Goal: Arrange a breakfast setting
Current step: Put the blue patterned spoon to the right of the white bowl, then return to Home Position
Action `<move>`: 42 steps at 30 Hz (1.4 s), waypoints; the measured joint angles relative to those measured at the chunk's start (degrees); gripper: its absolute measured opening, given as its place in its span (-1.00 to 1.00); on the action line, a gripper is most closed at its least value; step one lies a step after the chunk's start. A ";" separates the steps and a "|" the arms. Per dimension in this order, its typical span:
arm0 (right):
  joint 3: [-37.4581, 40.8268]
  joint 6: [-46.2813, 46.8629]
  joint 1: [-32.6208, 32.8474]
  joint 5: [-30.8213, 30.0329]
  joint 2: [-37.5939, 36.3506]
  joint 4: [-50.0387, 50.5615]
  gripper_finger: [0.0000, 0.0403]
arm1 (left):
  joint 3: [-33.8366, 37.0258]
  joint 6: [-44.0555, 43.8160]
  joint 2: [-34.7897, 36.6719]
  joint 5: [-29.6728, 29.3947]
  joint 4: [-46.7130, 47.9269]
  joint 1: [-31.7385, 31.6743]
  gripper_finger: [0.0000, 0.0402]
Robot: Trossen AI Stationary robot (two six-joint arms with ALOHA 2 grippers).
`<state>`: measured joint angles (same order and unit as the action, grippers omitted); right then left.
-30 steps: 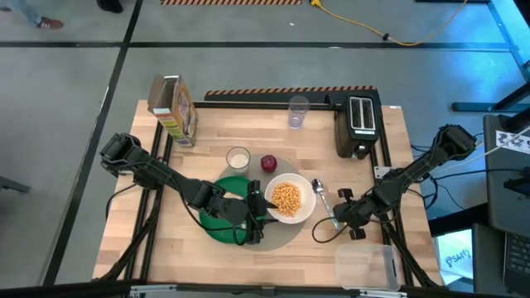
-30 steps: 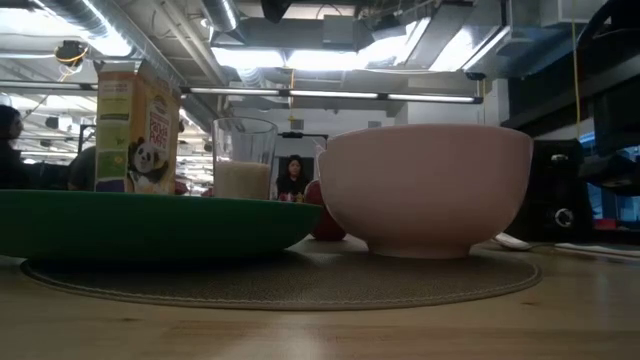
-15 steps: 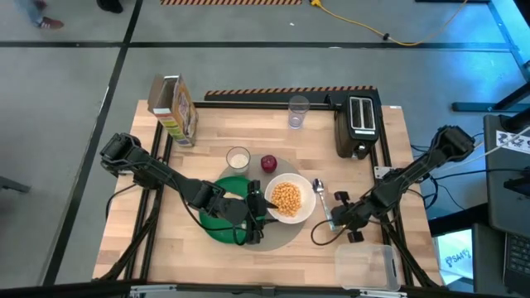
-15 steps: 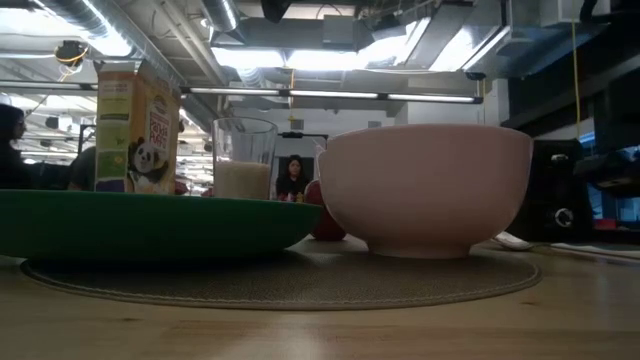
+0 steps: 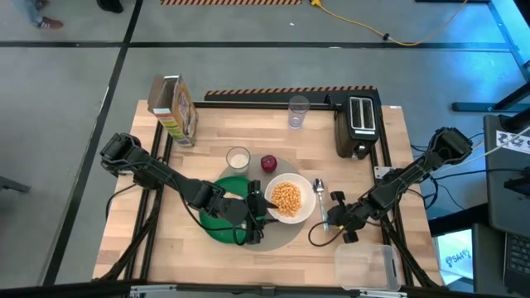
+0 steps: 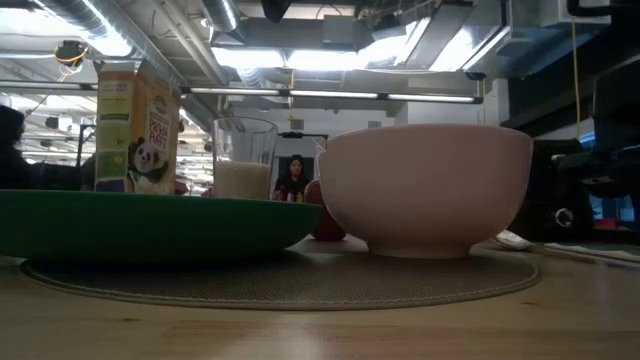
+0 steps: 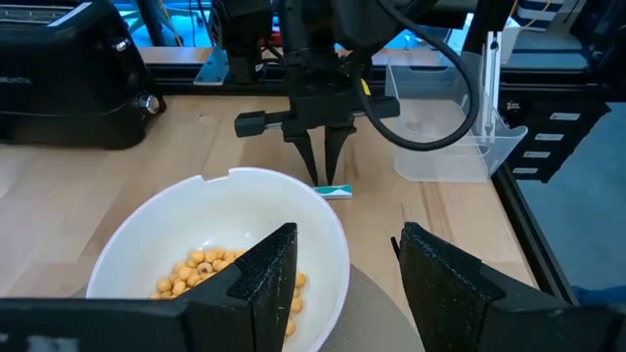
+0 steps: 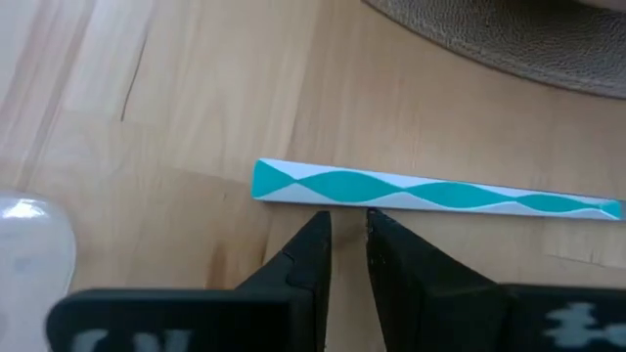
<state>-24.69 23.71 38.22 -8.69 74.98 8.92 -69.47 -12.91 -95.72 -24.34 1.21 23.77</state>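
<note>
- Left gripper (image 7: 342,269) is held with jaws apart over the white bowl (image 5: 287,199) on the grey mat (image 5: 286,234).
- Spoon (image 5: 322,199) lies flat on the table, right of the bowl: judged light, stiff, slippery; best pinched mid-handle.
- Right gripper (image 5: 330,222) is lowered at the handle, jaws nearly closed, nothing gripped.

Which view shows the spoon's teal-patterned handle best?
The right wrist view: the handle fills the picture, just ahead of the right gripper. The left wrist view shows only its tip, the high view a small spoon, and the low view none of the pattern.
</note>
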 joint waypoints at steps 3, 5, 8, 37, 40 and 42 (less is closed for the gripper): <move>0.02 -0.19 0.00 -1.06 -0.02 -0.33 -0.72 | 0.00 0.00 0.00 0.00 0.00 0.00 -0.16; 0.02 -0.23 0.00 -1.31 -0.02 -0.45 -0.72 | 0.00 0.00 0.00 0.00 0.00 0.00 -0.16; 0.02 -0.24 0.00 -1.95 -0.02 -0.56 -0.72 | 0.00 -0.01 0.00 0.00 0.00 0.00 -0.16; -12.97 -24.58 -3.42 -9.73 -15.36 4.48 -0.72 | -0.07 6.98 8.00 -0.24 2.00 0.26 -0.16; -13.14 -28.88 -5.81 -9.81 -20.04 4.58 -0.72 | -0.07 7.54 9.91 -0.46 3.98 0.26 -0.16; -13.14 -31.61 -7.26 -9.77 -22.95 4.65 -0.72 | -0.07 7.56 10.98 -0.46 5.27 0.26 -0.16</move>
<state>-37.82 -7.90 30.96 -18.46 52.03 13.56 -69.54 -5.34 -84.75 -24.80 6.49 24.03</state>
